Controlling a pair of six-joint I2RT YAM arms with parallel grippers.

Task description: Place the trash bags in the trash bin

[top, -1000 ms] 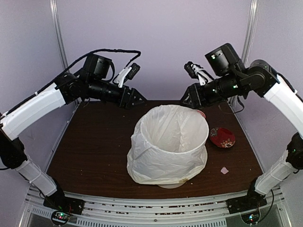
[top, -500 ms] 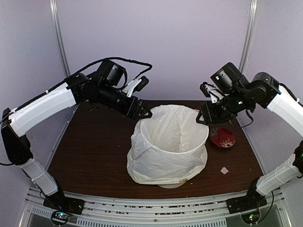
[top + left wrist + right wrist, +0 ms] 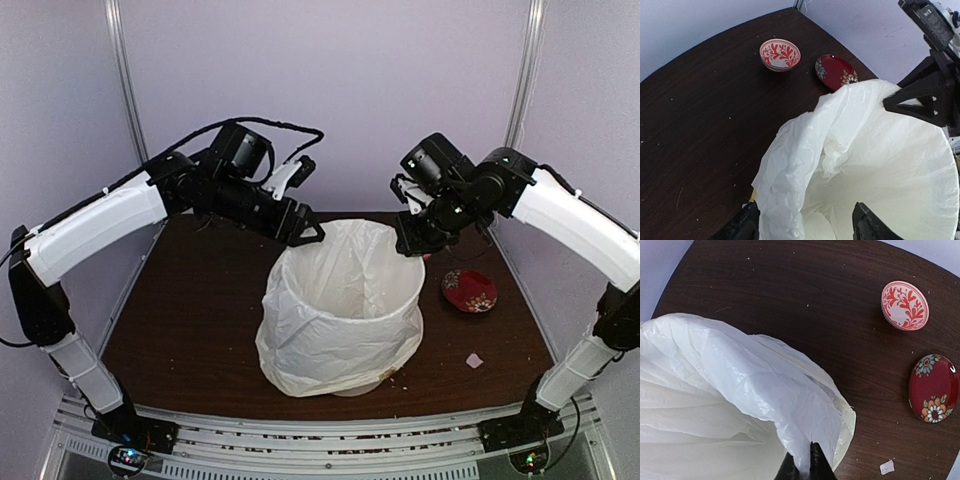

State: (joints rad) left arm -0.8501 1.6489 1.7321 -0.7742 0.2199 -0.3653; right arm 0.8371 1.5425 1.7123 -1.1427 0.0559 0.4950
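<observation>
Because the trash bag [image 3: 335,330] is draped over the outside of the trash bin [image 3: 347,390] and hides nearly all of it, the main risk is a pull on the film that drags or tips the bin on the table [image 3: 190,330] instead of seating the bag. The bin stands at the table's centre, with only a pale sliver of its base showing at 6 o'clock. The right gripper [image 3: 805,467] is pinched together on a fold of film at the rim's 1 o'clock. Thin plastic in so small a pinch could tear or slide out under a hard haul. The left gripper [image 3: 806,225] hangs at 11 o'clock with its fingers [image 3: 746,226] apart, one on either side of the bag's edge, gripping nothing. Should it close off the edge, that side would likely sag and bunch.

Inside, the lined bin shows only crumpled film and no other contents. At 3 o'clock from the bin sits the red dish [image 3: 470,290], empty and near enough for the right arm to knock. The patterned bowl [image 3: 780,54], near the dish, is empty too. The paper scrap [image 3: 474,360] lies at 4 o'clock.
</observation>
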